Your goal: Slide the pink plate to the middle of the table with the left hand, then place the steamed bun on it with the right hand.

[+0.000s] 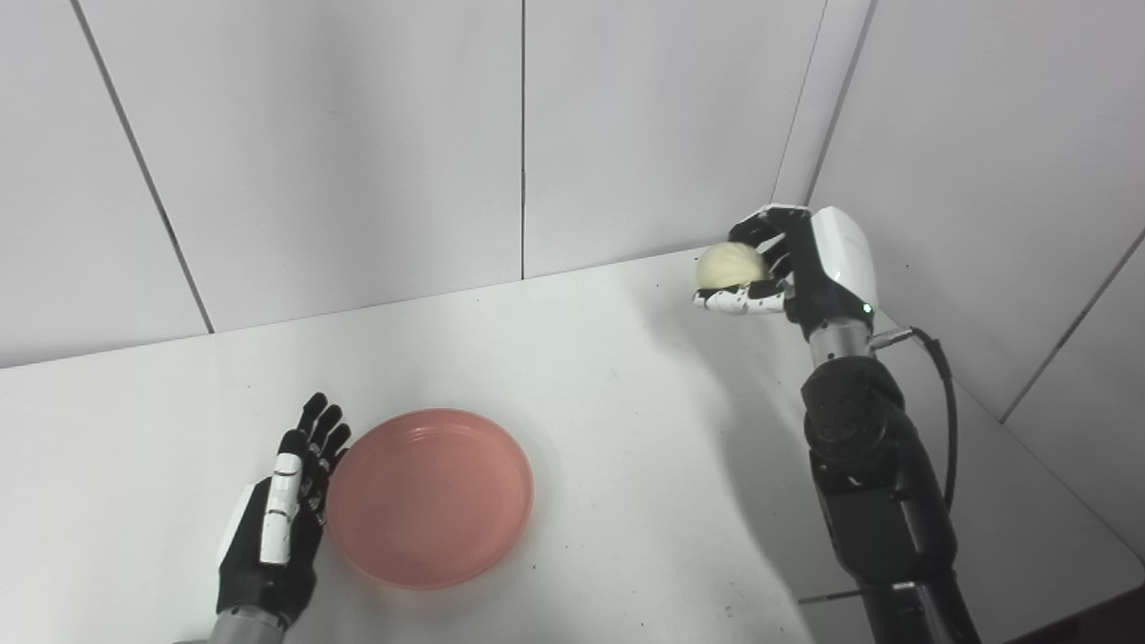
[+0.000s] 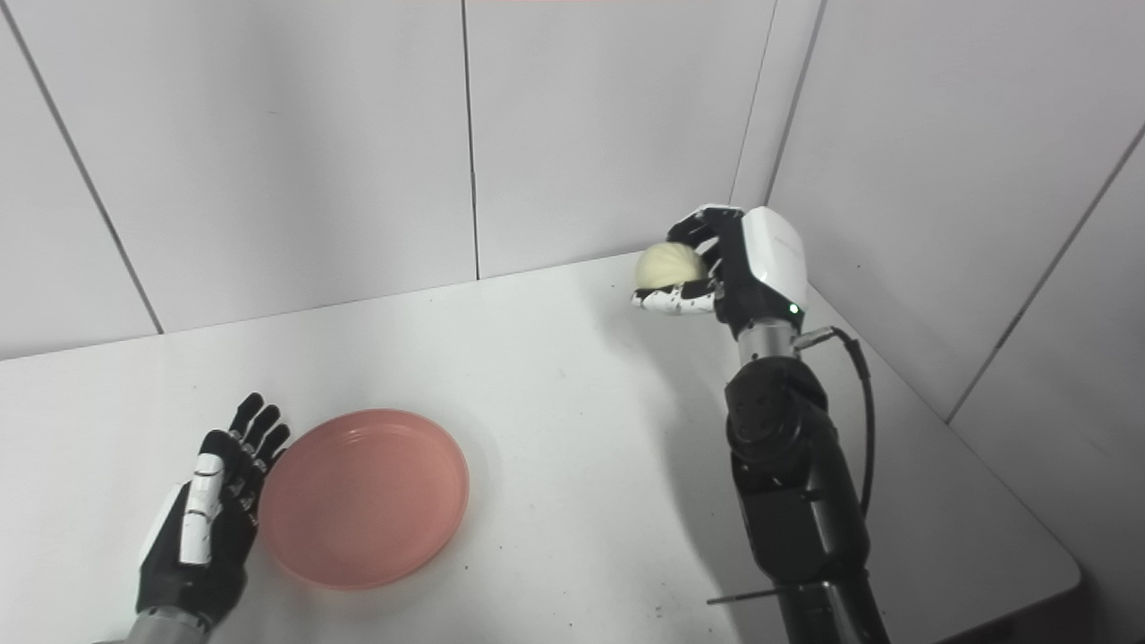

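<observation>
White table (image 1: 626, 429) — steamed bun (image 1: 732, 266) held aloft in right hand (image 1: 787, 264), far corner

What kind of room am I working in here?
Probably a lab test booth, not a kitchen: bare white panel walls box in a plain white table that holds only a plate, with nothing homely in view.
</observation>
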Action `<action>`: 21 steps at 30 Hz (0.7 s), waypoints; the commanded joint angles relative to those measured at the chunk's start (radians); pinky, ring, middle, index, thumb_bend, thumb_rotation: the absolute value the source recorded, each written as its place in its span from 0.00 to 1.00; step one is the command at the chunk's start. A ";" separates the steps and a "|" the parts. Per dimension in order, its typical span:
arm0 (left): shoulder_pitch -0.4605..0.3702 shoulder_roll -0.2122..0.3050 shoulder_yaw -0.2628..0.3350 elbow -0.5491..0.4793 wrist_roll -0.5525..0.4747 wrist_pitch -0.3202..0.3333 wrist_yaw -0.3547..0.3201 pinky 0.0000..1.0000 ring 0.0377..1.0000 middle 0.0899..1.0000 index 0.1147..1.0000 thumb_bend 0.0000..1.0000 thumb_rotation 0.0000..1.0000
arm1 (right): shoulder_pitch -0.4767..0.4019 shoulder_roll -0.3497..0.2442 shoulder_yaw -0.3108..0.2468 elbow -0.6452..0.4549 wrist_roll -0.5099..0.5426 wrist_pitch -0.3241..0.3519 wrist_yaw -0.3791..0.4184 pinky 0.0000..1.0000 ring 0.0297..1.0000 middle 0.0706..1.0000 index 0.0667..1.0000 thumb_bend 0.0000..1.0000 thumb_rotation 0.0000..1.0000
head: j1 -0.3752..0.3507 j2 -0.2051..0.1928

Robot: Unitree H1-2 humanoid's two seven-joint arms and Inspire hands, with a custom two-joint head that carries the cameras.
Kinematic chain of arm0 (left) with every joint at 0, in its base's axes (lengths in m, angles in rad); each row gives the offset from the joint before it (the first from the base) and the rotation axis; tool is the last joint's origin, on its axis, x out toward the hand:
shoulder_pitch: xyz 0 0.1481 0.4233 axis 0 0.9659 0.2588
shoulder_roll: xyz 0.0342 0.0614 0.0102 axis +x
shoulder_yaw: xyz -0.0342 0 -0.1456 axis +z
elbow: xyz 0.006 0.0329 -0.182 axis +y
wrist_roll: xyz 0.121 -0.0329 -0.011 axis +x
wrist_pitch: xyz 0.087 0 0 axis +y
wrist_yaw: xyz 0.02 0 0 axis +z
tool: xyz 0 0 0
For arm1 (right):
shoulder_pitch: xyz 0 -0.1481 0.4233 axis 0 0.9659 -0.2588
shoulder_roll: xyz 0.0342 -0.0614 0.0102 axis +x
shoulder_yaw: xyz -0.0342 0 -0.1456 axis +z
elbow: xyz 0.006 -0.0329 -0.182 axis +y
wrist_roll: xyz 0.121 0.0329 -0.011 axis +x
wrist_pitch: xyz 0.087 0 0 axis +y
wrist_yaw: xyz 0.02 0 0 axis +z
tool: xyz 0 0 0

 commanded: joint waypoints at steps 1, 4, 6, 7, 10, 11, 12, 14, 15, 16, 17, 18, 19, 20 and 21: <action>0.002 -0.014 -0.015 -0.013 0.016 0.010 0.005 1.00 1.00 1.00 0.98 0.63 0.99 | -0.015 0.003 0.038 -0.065 0.035 -0.066 0.003 0.22 0.43 0.49 0.40 0.51 0.00 | 0.036 0.004; 0.001 -0.028 -0.021 0.001 0.032 0.001 0.017 1.00 1.00 1.00 0.98 0.64 1.00 | -0.007 0.020 0.105 -0.104 0.039 -0.036 0.027 0.23 0.43 0.45 0.43 0.51 0.00 | 0.106 0.010; -0.001 -0.036 -0.027 0.013 0.047 -0.013 0.026 1.00 1.00 1.00 0.98 0.65 1.00 | -0.006 0.039 0.146 -0.115 0.054 -0.035 0.040 0.24 0.43 0.45 0.44 0.51 0.00 | 0.133 0.013; -0.001 -0.041 -0.031 0.015 0.057 -0.018 0.033 1.00 1.00 1.00 0.99 0.65 1.00 | -0.004 0.045 0.168 -0.115 0.060 -0.053 0.045 0.25 0.43 0.45 0.44 0.51 0.00 | 0.155 0.014; -0.002 -0.053 -0.036 0.027 0.076 -0.029 0.050 1.00 1.00 1.00 0.99 0.65 1.00 | 0.000 0.064 0.227 -0.103 0.083 -0.126 0.041 0.24 0.39 0.49 0.42 0.51 0.00 | 0.177 0.017; -0.003 -0.058 -0.037 0.029 0.081 -0.032 0.057 1.00 1.00 1.00 0.99 0.65 1.00 | -0.001 0.069 0.249 -0.107 0.076 -0.134 0.046 0.26 0.40 0.50 0.42 0.50 0.00 | 0.207 0.025; -0.004 -0.063 -0.037 0.031 0.084 -0.035 0.062 1.00 1.00 1.00 0.99 0.64 1.00 | -0.001 0.073 0.269 -0.110 0.078 -0.147 0.051 0.27 0.39 0.51 0.43 0.49 0.00 | 0.207 0.025; -0.009 -0.070 -0.036 0.040 0.087 -0.036 0.070 1.00 1.00 1.00 0.99 0.64 1.00 | 0.000 0.089 0.298 -0.119 0.096 -0.143 0.071 0.27 0.39 0.51 0.43 0.49 0.00 | 0.240 0.029; -0.012 -0.072 -0.037 0.046 0.088 -0.037 0.072 1.00 1.00 1.00 0.99 0.64 1.00 | 0.001 0.096 0.309 -0.119 0.109 -0.139 0.081 0.28 0.40 0.52 0.43 0.49 0.00 | 0.255 0.028; -0.013 -0.074 -0.038 0.050 0.090 -0.038 0.074 1.00 1.00 1.00 0.99 0.65 1.00 | 0.002 0.101 0.314 -0.119 0.117 -0.135 0.088 0.28 0.41 0.52 0.42 0.49 0.00 | 0.255 0.028; -0.016 -0.078 -0.038 0.058 0.091 -0.042 0.076 1.00 1.00 1.00 0.98 0.65 1.00 | 0.005 0.105 0.323 -0.097 0.131 -0.167 0.086 0.28 0.41 0.52 0.42 0.49 0.00 | 0.281 0.027; -0.017 -0.082 -0.037 0.065 0.092 -0.047 0.079 1.00 1.00 1.00 0.98 0.66 1.00 | 0.008 0.108 0.332 -0.070 0.142 -0.204 0.081 0.29 0.42 0.52 0.41 0.49 0.00 | 0.281 0.027; -0.020 -0.086 -0.036 0.074 0.092 -0.056 0.081 1.00 1.00 1.00 0.98 0.67 1.00 | 0.011 0.108 0.341 -0.043 0.150 -0.236 0.078 0.29 0.42 0.52 0.41 0.49 0.00 | 0.290 0.027; -0.022 -0.089 -0.036 0.081 0.092 -0.063 0.082 1.00 1.00 1.00 0.97 0.68 1.00 | 0.012 0.108 0.347 -0.025 0.156 -0.259 0.076 0.30 0.43 0.52 0.41 0.49 0.00 | 0.293 0.027; -0.024 -0.094 -0.033 0.091 0.084 -0.081 0.079 1.00 1.00 1.00 0.97 0.67 0.98 | 0.017 0.108 0.355 -0.002 0.158 -0.285 0.076 0.30 0.43 0.52 0.42 0.49 0.00 | 0.301 0.028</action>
